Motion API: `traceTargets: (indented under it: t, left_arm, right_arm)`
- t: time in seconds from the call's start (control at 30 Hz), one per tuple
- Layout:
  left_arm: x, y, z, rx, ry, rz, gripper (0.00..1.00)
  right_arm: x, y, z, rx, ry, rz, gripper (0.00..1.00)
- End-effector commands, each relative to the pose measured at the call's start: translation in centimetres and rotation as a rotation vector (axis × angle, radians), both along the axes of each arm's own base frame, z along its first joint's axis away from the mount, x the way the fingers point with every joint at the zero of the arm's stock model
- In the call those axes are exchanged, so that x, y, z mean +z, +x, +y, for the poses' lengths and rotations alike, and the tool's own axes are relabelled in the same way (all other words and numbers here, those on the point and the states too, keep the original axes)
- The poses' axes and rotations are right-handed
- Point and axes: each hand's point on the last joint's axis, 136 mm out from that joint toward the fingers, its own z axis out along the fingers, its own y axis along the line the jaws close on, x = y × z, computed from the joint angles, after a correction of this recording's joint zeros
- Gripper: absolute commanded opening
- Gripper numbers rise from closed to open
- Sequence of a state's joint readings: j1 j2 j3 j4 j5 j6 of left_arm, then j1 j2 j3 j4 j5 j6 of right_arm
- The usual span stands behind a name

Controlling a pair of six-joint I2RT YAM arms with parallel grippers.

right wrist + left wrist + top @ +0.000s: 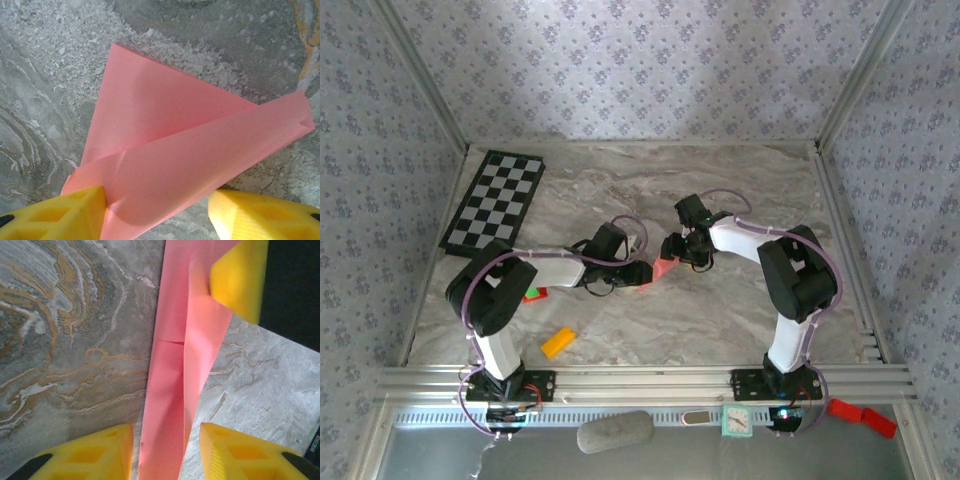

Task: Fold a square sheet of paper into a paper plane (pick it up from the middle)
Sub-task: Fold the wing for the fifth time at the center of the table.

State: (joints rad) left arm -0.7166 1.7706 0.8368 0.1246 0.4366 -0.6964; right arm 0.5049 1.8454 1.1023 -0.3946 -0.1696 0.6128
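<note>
The square sheet of paper [662,267] is salmon pink and folded into a narrow creased shape, lying on the marble table at the centre. In the left wrist view the paper [172,390] runs as a long strip between my left gripper's [166,455] yellow fingers, with a small gap on each side; that gripper is open. A yellow finger [240,280] of the right gripper touches the strip's far end. In the right wrist view the paper [165,150] shows a raised flap over a triangle. My right gripper [157,215] is open, its left finger [75,215] against the paper's edge.
A folded chessboard [495,200] lies at the back left. A small red-and-green block [535,294] and an orange block [558,342] sit near the left arm's base. Metal rails [640,380] edge the table's front, with walls close on both sides.
</note>
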Motion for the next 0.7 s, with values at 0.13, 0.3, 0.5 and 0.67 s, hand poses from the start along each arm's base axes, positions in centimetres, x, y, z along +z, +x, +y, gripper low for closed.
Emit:
traceTargets:
  t: [0.13, 0.3, 0.5, 0.67]
  left_arm:
    - [-3.6, -1.1, 1.9, 0.011, 0.149, 0.072, 0.31]
    - [-4.0, -1.0, 2.2, 0.025, 0.172, 0.079, 0.26]
    - [-4.1, -1.0, 2.0, 0.024, 0.171, 0.085, 0.25]
    - [-4.5, -1.1, 2.0, 0.031, 0.179, 0.102, 0.24]
  right_arm:
    - [-5.6, -1.9, -1.5, -0.011, -0.102, 0.098, 0.62]
    - [-5.8, -2.0, -1.5, -0.008, -0.097, 0.104, 0.62]
    - [-5.9, -2.3, -1.4, 0.007, -0.095, 0.108, 0.63]
    - [-5.7, -2.4, -1.1, 0.038, -0.070, 0.095, 0.65]
